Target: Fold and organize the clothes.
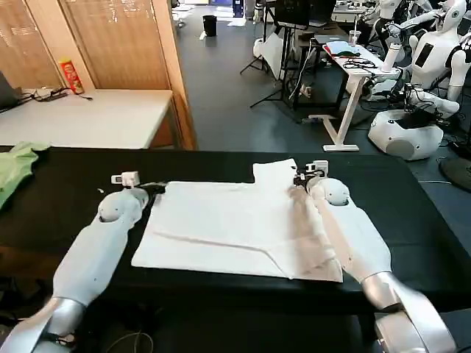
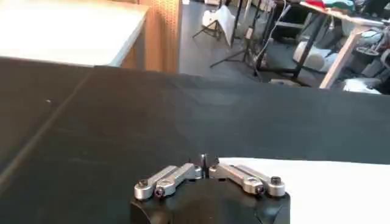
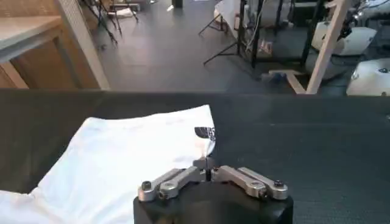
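Both of my white forearms reach forward from the bottom of the head view across the long black table [image 1: 221, 165]. Between them lies the white cotton T-shirt [image 1: 228, 228], its near side folded over and its plain side up, one sleeve [image 1: 274, 171] pointing toward the far edge. My left gripper [image 1: 156, 188] sits at the shirt's far left corner and my right gripper [image 1: 300, 179] at the base of that sleeve. A crumpled light green garment [image 1: 16, 168] rests at the table's left end, well apart from the shirt. Beyond it, a red and yellow cylindrical can [image 1: 71, 76] stands on a pale side table [image 1: 103, 118].

From my left wrist, my left gripper [image 2: 205, 162] has its fingers drawn together, tips meeting right at the shirt's white edge [image 2: 317, 182]; it seems to pinch the fabric, though I cannot tell for sure.

From my right wrist, my right gripper [image 3: 207, 165] is likewise drawn closed, tips at the sleeve's [image 3: 164, 143] base, where a bit of black print [image 3: 205, 132] shows on the turned-up edge. Whether cloth is caught between them I cannot tell.
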You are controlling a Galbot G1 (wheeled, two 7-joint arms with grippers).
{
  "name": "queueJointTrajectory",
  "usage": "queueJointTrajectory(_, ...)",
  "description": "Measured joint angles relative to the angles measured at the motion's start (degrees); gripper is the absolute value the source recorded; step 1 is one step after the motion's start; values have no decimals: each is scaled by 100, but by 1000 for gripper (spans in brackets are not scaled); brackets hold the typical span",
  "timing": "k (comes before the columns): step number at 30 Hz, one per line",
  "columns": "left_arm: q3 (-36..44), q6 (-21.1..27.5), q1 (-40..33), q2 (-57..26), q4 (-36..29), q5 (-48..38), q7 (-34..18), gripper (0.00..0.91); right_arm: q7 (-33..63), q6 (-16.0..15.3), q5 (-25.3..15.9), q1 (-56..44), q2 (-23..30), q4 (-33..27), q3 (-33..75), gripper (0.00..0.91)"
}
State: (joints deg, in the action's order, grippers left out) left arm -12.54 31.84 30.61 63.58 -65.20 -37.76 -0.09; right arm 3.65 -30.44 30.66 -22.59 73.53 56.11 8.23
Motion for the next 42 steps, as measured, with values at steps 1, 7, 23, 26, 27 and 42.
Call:
queueJointTrajectory(1, -27, -5, 12, -9, -37, -3, -10, 0, -42, 61, -32, -16, -12, 24, 18, 0)
queueJointTrajectory(7, -186, -3, 111, -121, -397, 28, -58, 0, -204, 384, -106, -179, -181, 383, 56, 0)
queueJointTrajectory(23, -612, 159, 1046, -819, -2146, -336, -142, 0, -255, 73, 64, -1245, -982, 2691, 385, 0)
queueJointTrajectory(26, -767, 133, 1377, -1031, -2501, -372, -129, 0, -261, -66, 109, -1624, -1197, 3216, 488, 0)
queueJointTrajectory(27, -816, 125, 1501, -1098, -2619, -394, -119, 0, -251, -140, 128, -1746, -1268, 3368, 516, 0)
queueJointTrajectory(42, -1483, 131, 3208, -1795, -3969, -482, -134, 0, 31, -1178, 287, -3419, -1942, 5300, 1069, 0)
